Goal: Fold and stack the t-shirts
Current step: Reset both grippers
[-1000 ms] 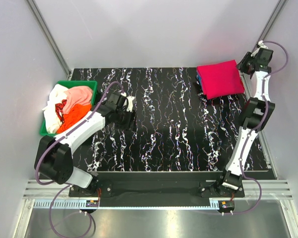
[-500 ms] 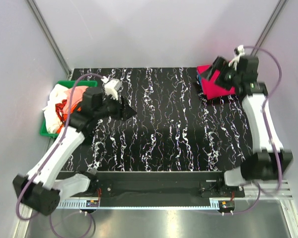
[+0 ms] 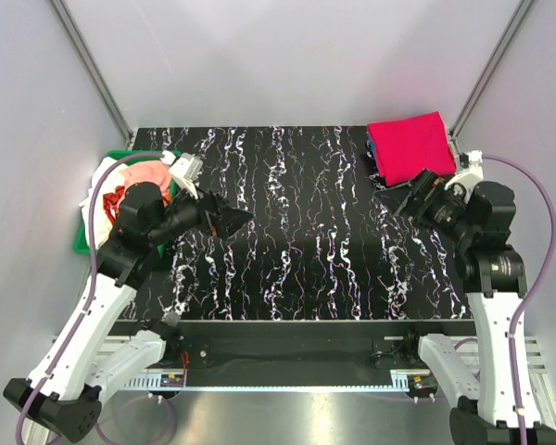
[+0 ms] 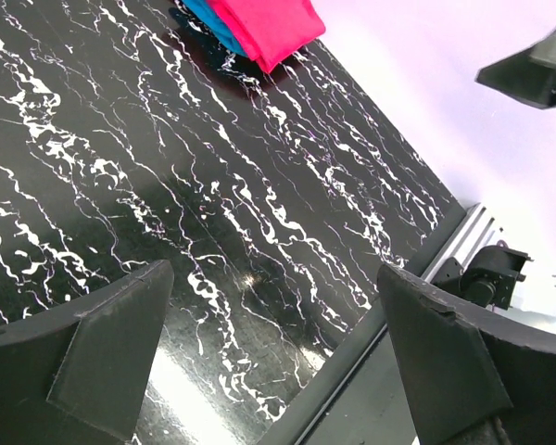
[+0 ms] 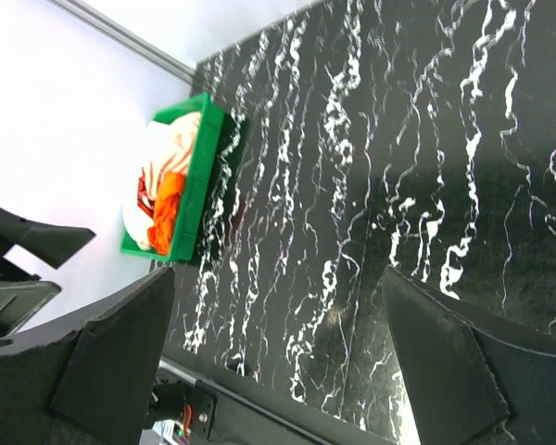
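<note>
Both arms hover over the table (image 3: pixel 306 250) — left gripper (image 3: pixel 224 219) and right gripper (image 3: pixel 415 196) spread wide, empty. Folded magenta t-shirt (image 3: pixel 410 146) rests on blue t-shirt (image 4: pixel 200 13).

A green plastic bin (image 5: pixel 202 176) sits at the left edge of the black, white-veined tabletop (image 3: pixel 324 241), enclosed by pale walls (image 3: pixel 259 56).

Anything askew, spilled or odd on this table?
Nothing serious. The folded magenta t-shirt lies on a blue t-shirt at the far right corner, slightly offset, so a blue edge shows. The unfolded t-shirts bulge over the rim of the green bin.
</note>
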Robot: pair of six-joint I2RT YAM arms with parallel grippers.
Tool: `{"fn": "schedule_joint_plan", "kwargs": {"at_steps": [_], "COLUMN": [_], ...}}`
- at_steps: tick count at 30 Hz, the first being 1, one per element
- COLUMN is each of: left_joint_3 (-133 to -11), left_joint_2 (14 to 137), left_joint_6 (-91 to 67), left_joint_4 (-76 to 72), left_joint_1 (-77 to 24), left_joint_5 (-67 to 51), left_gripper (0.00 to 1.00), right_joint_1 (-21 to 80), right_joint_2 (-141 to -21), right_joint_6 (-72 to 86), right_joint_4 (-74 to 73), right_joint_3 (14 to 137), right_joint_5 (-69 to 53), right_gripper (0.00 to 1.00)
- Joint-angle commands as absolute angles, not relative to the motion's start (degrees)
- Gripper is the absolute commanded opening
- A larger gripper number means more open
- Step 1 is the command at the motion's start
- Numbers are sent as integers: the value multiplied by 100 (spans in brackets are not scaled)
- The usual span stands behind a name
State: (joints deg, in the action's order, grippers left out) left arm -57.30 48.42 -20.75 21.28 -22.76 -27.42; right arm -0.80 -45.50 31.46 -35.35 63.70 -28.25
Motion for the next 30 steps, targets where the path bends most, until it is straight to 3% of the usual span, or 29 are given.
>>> {"fn": "schedule_joint_plan", "kwargs": {"at_steps": [1,30], "left_joint_3": [-5669,-5976], "left_joint_2": [4658,4447], "left_joint_6": [-2162,-1854], "left_joint_4": [1925,2066], "left_joint_1": [-2259,-2259], "left_joint_5": [-2645,-2523], "left_gripper": [99,99], "right_joint_1": [-88,-88], "right_joint_2": [-4290,-4149], "right_joint_6": [3173,2944], "right_joint_4": [-3515,-3779], "right_joint_3": [6459,6856], "right_joint_5": [-2637,-1969], "right_gripper": [100,99]}}
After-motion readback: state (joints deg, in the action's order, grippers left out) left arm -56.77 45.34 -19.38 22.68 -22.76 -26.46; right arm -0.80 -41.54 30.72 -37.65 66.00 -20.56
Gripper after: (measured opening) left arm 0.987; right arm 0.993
